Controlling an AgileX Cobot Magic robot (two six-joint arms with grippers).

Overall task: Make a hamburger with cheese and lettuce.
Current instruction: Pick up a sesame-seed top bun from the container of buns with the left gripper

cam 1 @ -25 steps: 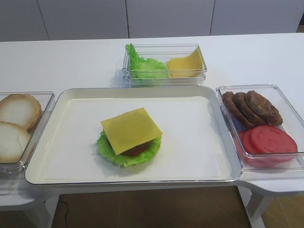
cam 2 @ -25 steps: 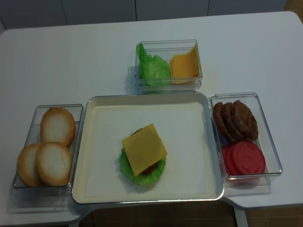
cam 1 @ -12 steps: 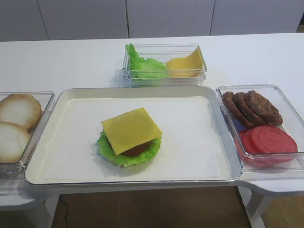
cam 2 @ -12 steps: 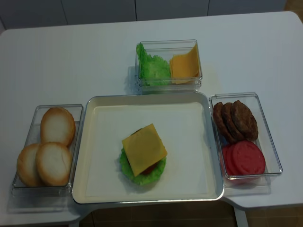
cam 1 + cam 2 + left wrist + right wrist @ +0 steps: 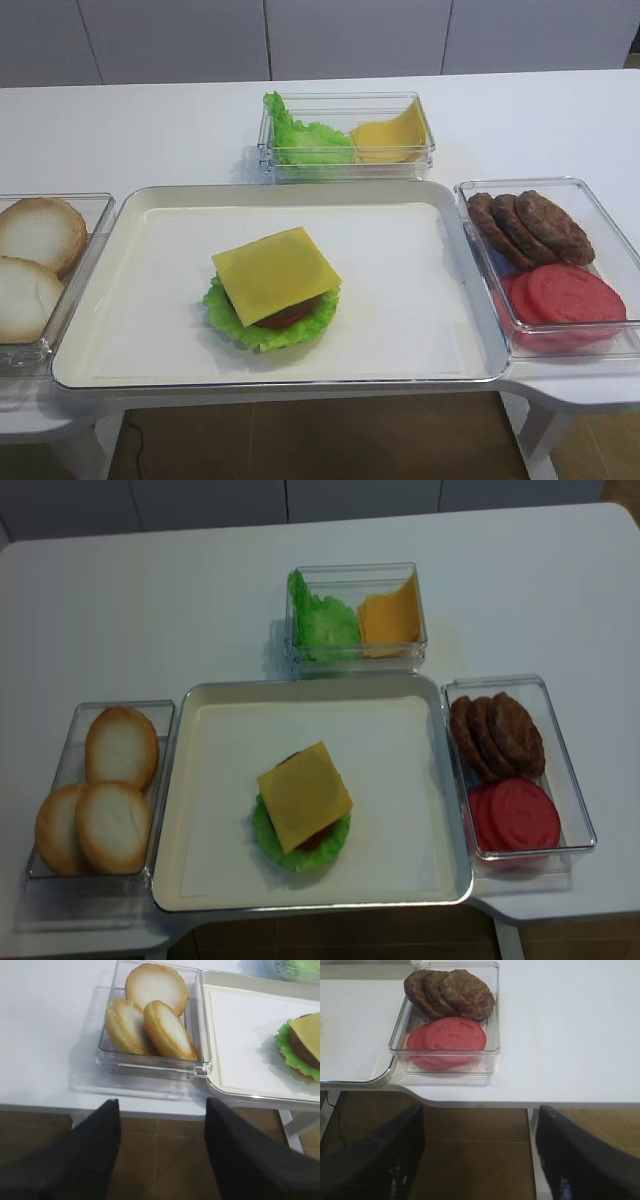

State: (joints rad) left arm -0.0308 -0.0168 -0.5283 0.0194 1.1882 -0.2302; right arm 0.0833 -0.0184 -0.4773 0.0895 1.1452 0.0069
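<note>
We see the hamburger (image 5: 272,296) half built near the middle of the tray (image 5: 150,215): the lettuce (image 5: 262,328) lies on the tray floor, a reddish-brown filling (image 5: 292,315) shows at its front edge, and the cheese (image 5: 275,273) lies flat on top, turned cornerwise; nothing lies on the cheese. Left of the tray, touching its rim, a clear box (image 5: 75,730) holds three bun halves (image 5: 115,820), cut faces up or leaning. Behind the tray a second clear box (image 5: 420,120) holds green leaves (image 5: 300,138) on its left and yellow slices (image 5: 388,138) on its right. At the tray's right a third box (image 5: 600,215) holds brown patties (image 5: 530,228) at the back and red tomato slices (image 5: 565,295) in front. We find no brand, label or writing on anything. The left gripper (image 5: 161,1152) hangs off the table's near edge, in front of the bun box, jaws part open and holding nothing; the right gripper (image 5: 479,1152) hangs likewise in front of the patty box, jaws wide, though its blurred fingers leave their tips uncertain
</note>
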